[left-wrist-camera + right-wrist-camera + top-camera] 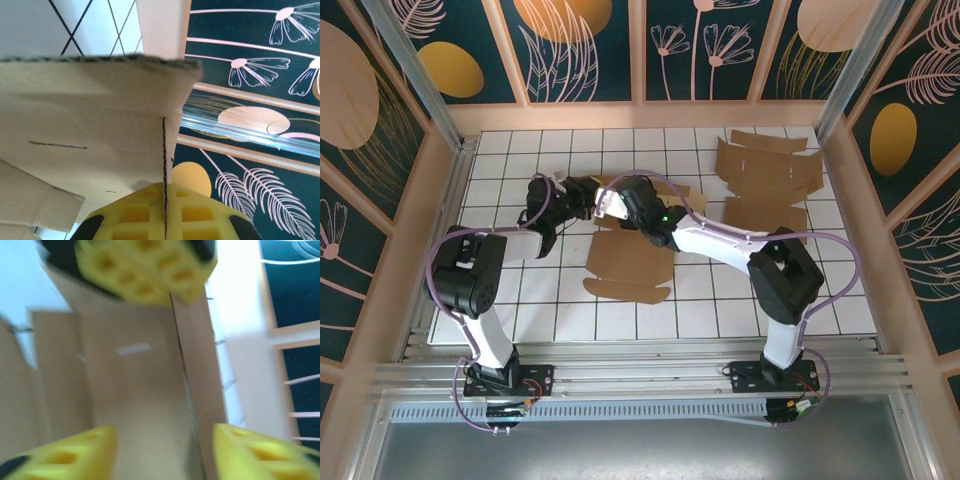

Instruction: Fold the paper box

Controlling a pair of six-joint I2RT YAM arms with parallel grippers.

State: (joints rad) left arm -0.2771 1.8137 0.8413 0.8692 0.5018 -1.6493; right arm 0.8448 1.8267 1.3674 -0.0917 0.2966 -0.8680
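Currently the left gripper (pixel 165 212) is clenched on a raised flap edge of the paper box (pixel 630 262); the thin cardboard sits pinched between its yellow pads (pixel 132 215). The right gripper (pixel 162 450) is released, its fingers (pixel 65 455) spread wide over the same brown panel, apparently not touching it. The box lies partly flat at the centre of the table (pixel 570 310), a white surface with a black grid. A stack of flat cardboard blanks (pixel 765 180) sits at the far right, well apart. A wooden frame (pixel 640 115) borders the table, with aluminium rails (pixel 640 385) at the near edge. The walls (pixel 590 50) are dark teal with gold discs and pink leaf outlines.
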